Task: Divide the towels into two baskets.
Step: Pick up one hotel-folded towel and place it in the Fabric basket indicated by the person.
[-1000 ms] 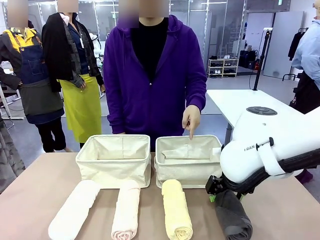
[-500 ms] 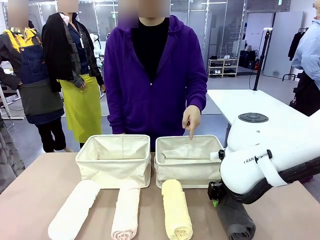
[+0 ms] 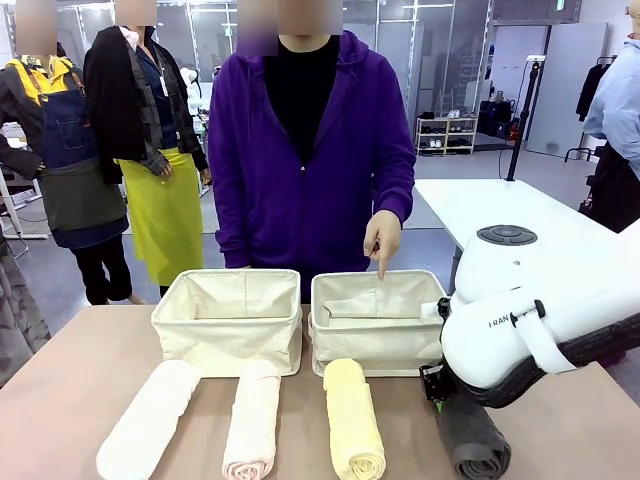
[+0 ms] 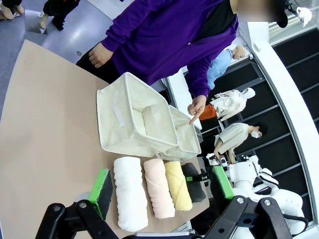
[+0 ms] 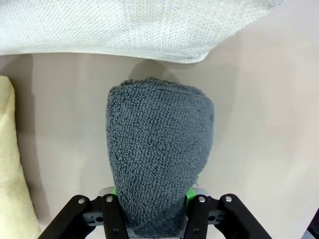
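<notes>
Four rolled towels lie in a row at the table's front: white (image 3: pixel 150 420), pale pink (image 3: pixel 252 415), pale yellow (image 3: pixel 352 420) and dark grey (image 3: pixel 470 442). Behind them stand two cream canvas baskets, one on the left (image 3: pixel 230 318) and one on the right (image 3: pixel 372 340). My right gripper (image 3: pixel 440 388) is down on the far end of the grey towel (image 5: pixel 157 149), and in the right wrist view the gripper (image 5: pixel 152 209) pinches the roll between its green pads. My left gripper (image 4: pixel 162 185) hangs open above the table, nothing between its fingers, with the towel row (image 4: pixel 158 188) and both baskets (image 4: pixel 124 117) beyond it.
A person in a purple hoodie stands at the far side; one hand (image 3: pixel 382 240) points a finger down into the right basket. The right arm's white body (image 3: pixel 530 320) covers the table's right side. Bare tabletop (image 3: pixel 80 370) lies left of the white towel.
My right gripper has closed onto the dark grey towel and sunk slightly toward the table. The person's pointing hand and the other towels have stayed put.
</notes>
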Robot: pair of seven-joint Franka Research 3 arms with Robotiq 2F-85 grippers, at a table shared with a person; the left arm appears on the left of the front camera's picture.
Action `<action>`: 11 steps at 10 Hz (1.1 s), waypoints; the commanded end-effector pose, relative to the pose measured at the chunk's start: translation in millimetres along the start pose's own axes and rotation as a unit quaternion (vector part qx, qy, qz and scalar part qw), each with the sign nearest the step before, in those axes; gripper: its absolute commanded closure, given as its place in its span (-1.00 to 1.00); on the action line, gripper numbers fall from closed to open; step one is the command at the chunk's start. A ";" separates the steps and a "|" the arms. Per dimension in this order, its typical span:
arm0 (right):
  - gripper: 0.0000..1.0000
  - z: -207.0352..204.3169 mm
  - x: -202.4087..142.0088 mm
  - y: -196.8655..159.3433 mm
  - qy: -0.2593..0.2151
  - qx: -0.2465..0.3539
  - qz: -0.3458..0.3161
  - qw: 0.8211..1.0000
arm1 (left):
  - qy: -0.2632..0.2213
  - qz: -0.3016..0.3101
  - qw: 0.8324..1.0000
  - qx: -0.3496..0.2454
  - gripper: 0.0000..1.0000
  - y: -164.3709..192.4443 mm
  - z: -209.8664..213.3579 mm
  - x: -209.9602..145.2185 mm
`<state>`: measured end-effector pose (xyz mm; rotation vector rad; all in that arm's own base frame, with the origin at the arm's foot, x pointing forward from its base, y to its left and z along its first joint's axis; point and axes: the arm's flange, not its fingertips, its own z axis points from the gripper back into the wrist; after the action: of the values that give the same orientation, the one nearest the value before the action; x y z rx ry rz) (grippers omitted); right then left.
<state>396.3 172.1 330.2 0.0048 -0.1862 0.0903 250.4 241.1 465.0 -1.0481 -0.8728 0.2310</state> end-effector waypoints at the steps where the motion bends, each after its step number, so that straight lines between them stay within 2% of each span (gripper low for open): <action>1: 0.41 13.1 -63.4 -17.1 -0.019 0.008 0.008 1.000 | -0.004 -0.001 1.000 -0.008 -1.00 -0.4 2.3 0.2; 3: 0.41 66.2 -57.1 -6.8 -0.022 0.032 0.092 0.995 | -0.004 -0.001 1.000 -0.008 -1.00 -0.4 2.3 0.2; 5: 0.41 117.0 -47.2 11.6 -0.028 0.061 0.196 0.978 | -0.004 -0.001 1.000 -0.008 -1.00 -0.4 2.3 0.2; 6: 0.41 135.4 -44.3 21.0 -0.021 0.058 0.276 0.959 | -0.004 -0.001 1.000 -0.008 -1.00 -0.4 2.3 0.2; 7: 0.41 150.9 -40.4 30.6 -0.015 0.068 0.368 0.927 | -0.004 -0.001 1.000 -0.008 -1.00 -0.4 2.3 0.2; 8: 0.41 157.9 -37.9 35.6 0.008 0.083 0.421 0.903 | -0.004 -0.001 1.000 -0.008 -1.00 -0.4 2.3 0.2; 9: 0.41 161.1 -38.8 38.8 0.012 0.086 0.447 0.890 | -0.004 -0.001 1.000 -0.008 -1.00 -0.4 2.3 0.2; 10: 0.41 160.3 -43.3 39.8 -0.005 0.102 0.442 0.891 | -0.004 -0.001 1.000 -0.008 -1.00 -0.4 2.3 0.2; 11: 0.41 163.3 -50.3 45.1 -0.002 0.076 0.411 0.908 | -0.004 -0.001 1.000 -0.008 -1.00 -0.4 2.3 0.2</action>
<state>315.1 209.7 481.6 0.0915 -0.1662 1.0130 250.4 241.2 465.0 -1.0479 -0.8726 0.2314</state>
